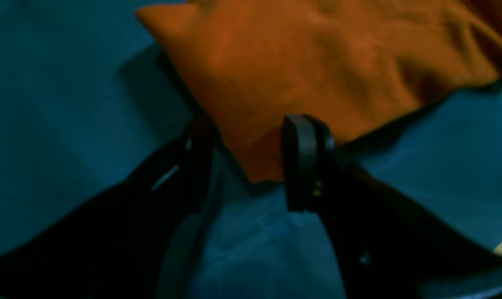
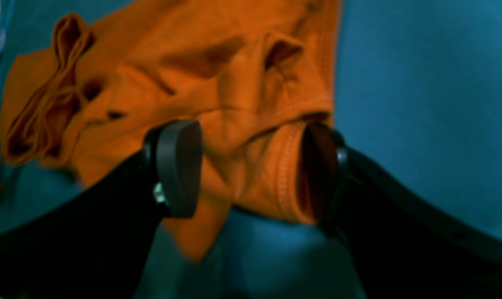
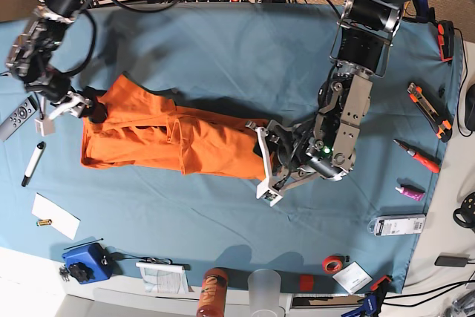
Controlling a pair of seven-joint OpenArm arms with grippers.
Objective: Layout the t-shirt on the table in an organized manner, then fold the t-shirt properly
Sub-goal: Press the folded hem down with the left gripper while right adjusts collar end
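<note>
Left hand (image 1: 251, 166) stands wide astride the t-shirt (image 3: 174, 142) corner; right hand (image 2: 251, 170) wide around its hem. Layout step: both must close, then stretch it flat on the surface (image 3: 223, 50).

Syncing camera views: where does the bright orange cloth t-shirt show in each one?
Left wrist: the bright orange cloth t-shirt fills the upper centre and right, one corner between the left gripper fingers.
Right wrist: upper left and centre, its stitched hem between the right gripper fingers.
Base: centre-left, stretched between both grippers.
Shared landmark: the teal-blue cloth-covered table beneath it.
</note>
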